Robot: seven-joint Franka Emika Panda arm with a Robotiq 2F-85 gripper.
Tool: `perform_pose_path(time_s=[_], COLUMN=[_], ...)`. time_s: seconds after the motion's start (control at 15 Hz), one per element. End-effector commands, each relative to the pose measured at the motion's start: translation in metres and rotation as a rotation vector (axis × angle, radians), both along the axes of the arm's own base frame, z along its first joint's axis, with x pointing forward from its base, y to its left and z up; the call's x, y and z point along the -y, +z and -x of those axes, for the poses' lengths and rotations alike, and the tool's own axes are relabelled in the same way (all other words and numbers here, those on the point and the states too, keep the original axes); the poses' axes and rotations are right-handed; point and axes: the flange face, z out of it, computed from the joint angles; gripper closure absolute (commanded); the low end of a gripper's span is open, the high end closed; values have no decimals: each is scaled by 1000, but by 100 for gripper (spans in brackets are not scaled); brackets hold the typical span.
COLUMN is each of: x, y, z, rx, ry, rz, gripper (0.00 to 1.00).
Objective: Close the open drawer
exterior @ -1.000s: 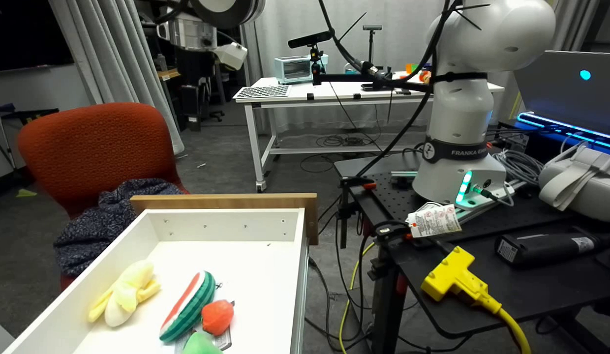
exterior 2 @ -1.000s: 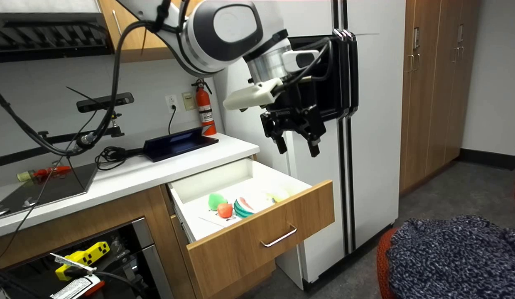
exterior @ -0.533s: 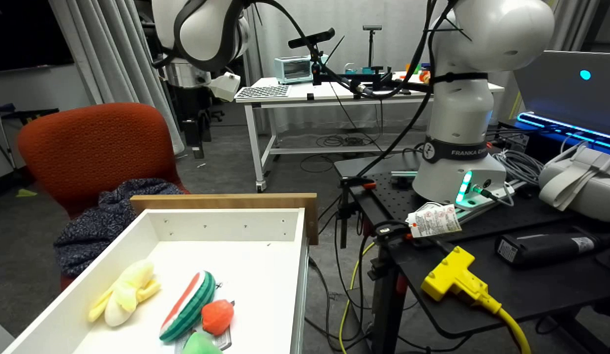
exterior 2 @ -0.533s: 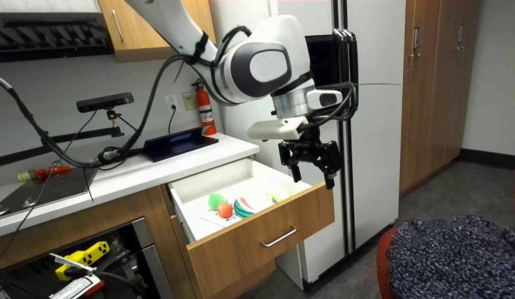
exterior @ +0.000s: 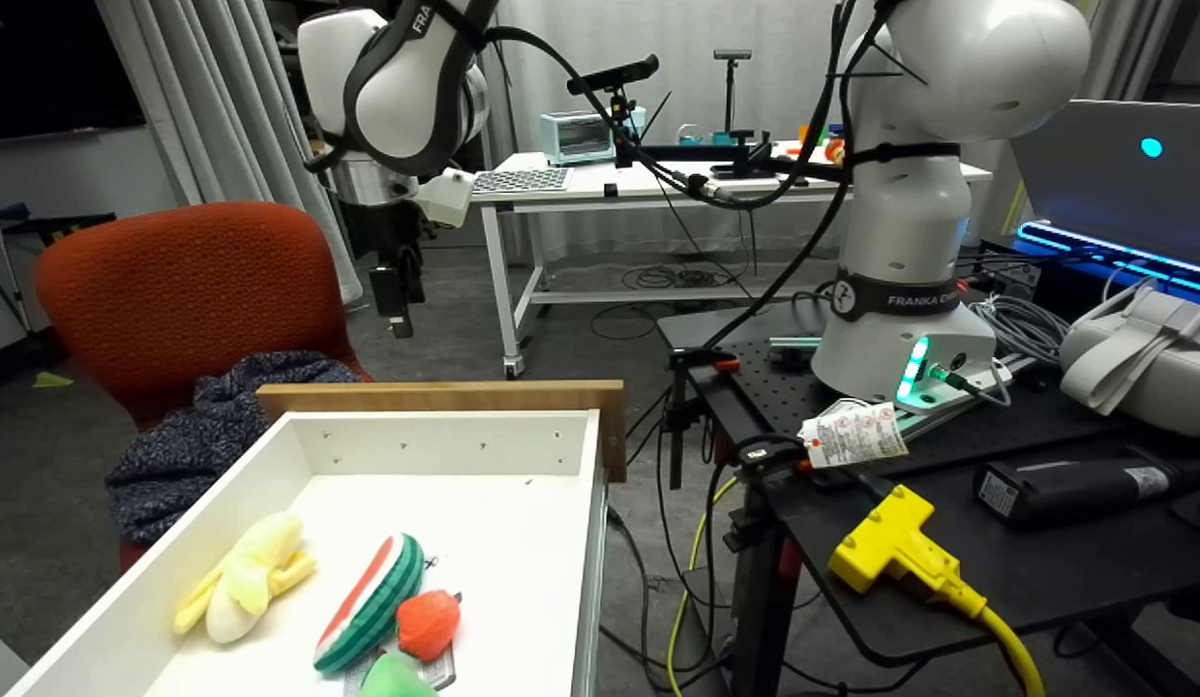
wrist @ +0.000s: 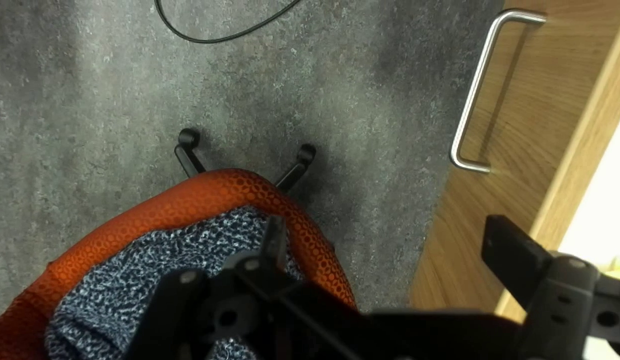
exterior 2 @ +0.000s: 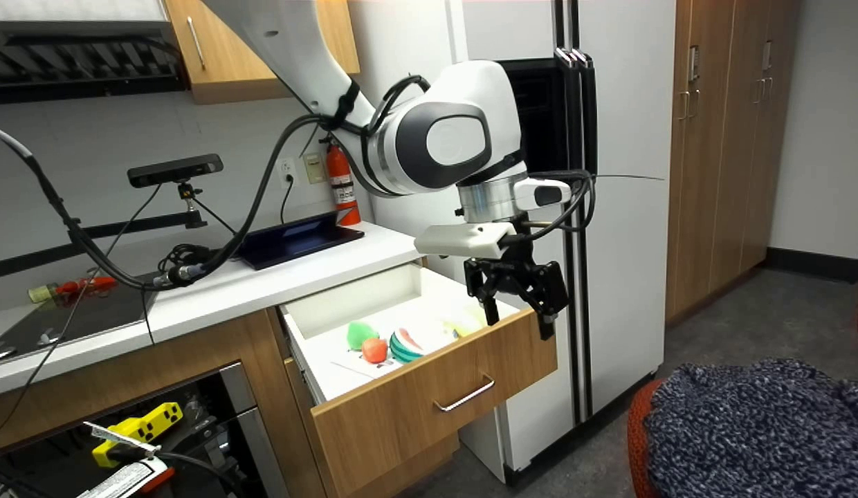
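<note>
So, shallow rectangular drawer with white inner walls and a tan wooden front (exterior 2: 380,429): in an exterior view, standing pulled well out beneath a flat white countertop (exterior 2: 290,283).
Slim silver metal bar handle (exterior 2: 465,399): fixed to the outer face of the front.
Black two-fingered gripper (exterior 2: 519,325): hanging fingers-down from the white robot arm with dark grey joint covers (exterior 2: 481,90), its fingers spread apart; near the right end of the front, one tip overlaps the wood as seen here. Whether it touches, I cannot tell.
Tall white refrigerator with black door handles (exterior 2: 626,242): standing behind the gripper.
Yellow plush banana (exterior: 244,581): in an exterior view, lying inside the drawer near a side wall.
Green-striped watermelon slice with a red face (exterior: 375,602): lying aslant in the drawer, between the banana and a small red-orange soft fruit (exterior: 428,624) just beside it; a light green soft toy (exterior: 395,678) is cut off at the lower edge.
Orange-red fabric chair (exterior: 189,300): beyond the front, a dark speckled cloth (exterior: 208,455) on its seat; the gripper, seen edge-on, shows beside the chair's back.
Black table (exterior: 1065,561): bearing the arm's white base (exterior: 866,348), with a yellow power splitter (exterior: 881,542) at its edge.
Speckled grey floor (wrist: 365,110): in the wrist view, showing between the chair and the drawer; the gripper's fingers stand well apart, one overlapping the cloth, the other the front's upper edge.
</note>
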Motion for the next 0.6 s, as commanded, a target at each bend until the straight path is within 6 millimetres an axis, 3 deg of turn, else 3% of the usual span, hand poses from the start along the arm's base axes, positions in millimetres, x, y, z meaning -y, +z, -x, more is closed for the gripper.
perform_pose_path(time_s=[0.0, 0.27, 0.53], x=[0, 2, 4], y=[0, 0, -22], z=[0, -3, -12], rx=[-2, -2, -28], ry=[0, 0, 27], rz=[0, 6, -9], gripper=[0, 0, 0])
